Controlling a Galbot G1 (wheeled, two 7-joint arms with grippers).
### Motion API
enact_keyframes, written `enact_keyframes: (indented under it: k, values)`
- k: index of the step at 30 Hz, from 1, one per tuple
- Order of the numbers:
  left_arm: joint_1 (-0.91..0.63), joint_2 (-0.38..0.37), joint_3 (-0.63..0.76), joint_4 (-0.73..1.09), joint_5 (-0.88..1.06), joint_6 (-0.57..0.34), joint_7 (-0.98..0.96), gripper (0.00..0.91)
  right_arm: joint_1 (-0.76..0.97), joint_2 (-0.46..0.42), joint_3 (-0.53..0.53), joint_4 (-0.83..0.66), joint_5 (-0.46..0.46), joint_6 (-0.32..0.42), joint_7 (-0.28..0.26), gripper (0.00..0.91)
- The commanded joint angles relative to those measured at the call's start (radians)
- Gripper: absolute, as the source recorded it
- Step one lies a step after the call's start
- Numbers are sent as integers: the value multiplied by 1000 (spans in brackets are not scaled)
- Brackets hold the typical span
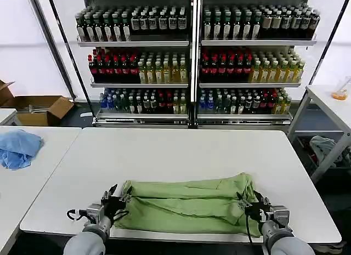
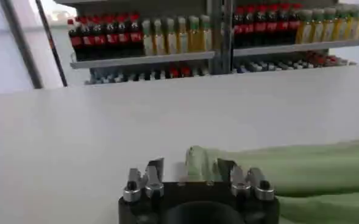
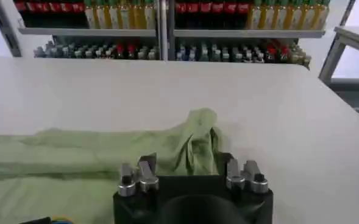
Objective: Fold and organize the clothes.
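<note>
- your shirt (image 1: 186, 205) lies bunched in a long band along the table's (image 1: 181, 151) near edge
- left gripper (image 1: 114, 203) and right gripper (image 1: 248, 207) sit spread at its two ends
- it looks light and limp, so pinch the end folds, both layers

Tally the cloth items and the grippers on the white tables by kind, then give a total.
Light green cotton shirt: 1
Crumpled light blue cloth: 1
Grippers: 2, left gripper and right gripper, one at each end of the shirt
Total: 4
</note>
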Motion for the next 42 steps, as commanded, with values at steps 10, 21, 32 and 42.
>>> enact_keyframes:
  k: [10, 21, 32, 42]
  values:
    - [67, -81, 33, 23, 52, -50, -36, 30, -32, 1, 23, 21, 1, 1, -4, 907]
    - [74, -65, -26, 11, -90, -60, -26, 30, -12, 1, 22, 18, 8, 1, 7, 907]
    - [85, 159, -313, 6, -290, -70, -7, 30, 3, -17, 25, 19, 23, 2, 7, 907]
    - [60, 334, -528, -33, -539, -60, 4, 20, 16, -25, 18, 21, 29, 2, 7, 907]
